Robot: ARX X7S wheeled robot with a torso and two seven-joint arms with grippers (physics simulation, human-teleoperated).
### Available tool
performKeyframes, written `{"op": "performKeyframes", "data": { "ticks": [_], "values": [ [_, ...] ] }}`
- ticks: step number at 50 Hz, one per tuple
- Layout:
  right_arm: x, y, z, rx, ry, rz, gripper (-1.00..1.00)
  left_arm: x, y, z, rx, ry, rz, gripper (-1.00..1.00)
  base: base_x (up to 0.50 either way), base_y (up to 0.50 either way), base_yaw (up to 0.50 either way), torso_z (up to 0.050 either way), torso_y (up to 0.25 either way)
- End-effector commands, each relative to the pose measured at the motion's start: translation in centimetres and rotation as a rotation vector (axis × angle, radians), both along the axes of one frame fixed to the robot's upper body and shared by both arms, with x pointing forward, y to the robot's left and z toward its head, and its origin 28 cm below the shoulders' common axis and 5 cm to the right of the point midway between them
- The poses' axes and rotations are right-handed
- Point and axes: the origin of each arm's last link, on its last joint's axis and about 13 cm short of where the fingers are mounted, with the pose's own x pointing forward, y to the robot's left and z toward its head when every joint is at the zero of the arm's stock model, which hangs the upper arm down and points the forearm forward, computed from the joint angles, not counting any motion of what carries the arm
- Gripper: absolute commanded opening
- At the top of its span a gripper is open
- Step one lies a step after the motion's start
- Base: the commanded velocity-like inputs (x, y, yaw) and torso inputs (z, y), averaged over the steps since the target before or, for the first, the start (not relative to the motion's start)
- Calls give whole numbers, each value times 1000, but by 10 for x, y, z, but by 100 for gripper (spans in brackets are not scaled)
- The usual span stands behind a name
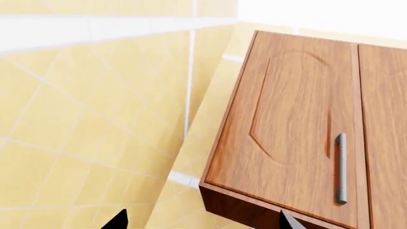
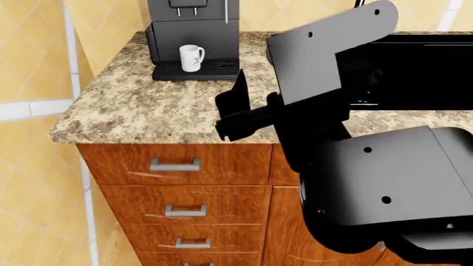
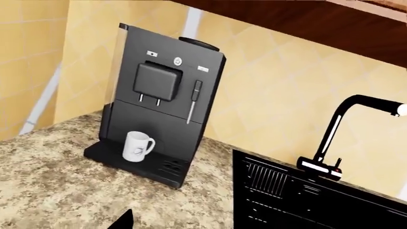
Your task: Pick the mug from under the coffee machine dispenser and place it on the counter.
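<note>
Mug under the spouts, right arm raised over the counter's front edge

The counter (image 2: 140,111) carries the coffee machine dispenser (image 3: 159,114) at its back left corner, beside the black sink (image 3: 299,200) with its faucet (image 3: 337,138); drawers (image 2: 177,166) sit below the front edge. The right gripper (image 2: 240,108) hovers above the front edge, well apart from the machine, and I cannot tell whether its jaws are spread. The left gripper (image 1: 200,222) shows two dark fingertips set well apart, holding nothing, facing a wall cabinet (image 1: 299,129). The mug (image 3: 137,145) stands upright on the drip tray, handle toward the sink
</note>
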Motion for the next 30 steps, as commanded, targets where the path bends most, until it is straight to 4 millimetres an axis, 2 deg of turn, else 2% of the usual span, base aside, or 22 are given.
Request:
{"op": "performKeyframes", "data": {
  "ticks": [1,30],
  "values": [
    [5,4,2,40,61,71,100,0,1,0,-3,-2,2,100,188,0,0,0,0],
    [10,5,-13,81,112,94,100,0,1,0,-7,1,7,100,378,0,0,0,0]
  ]
}}
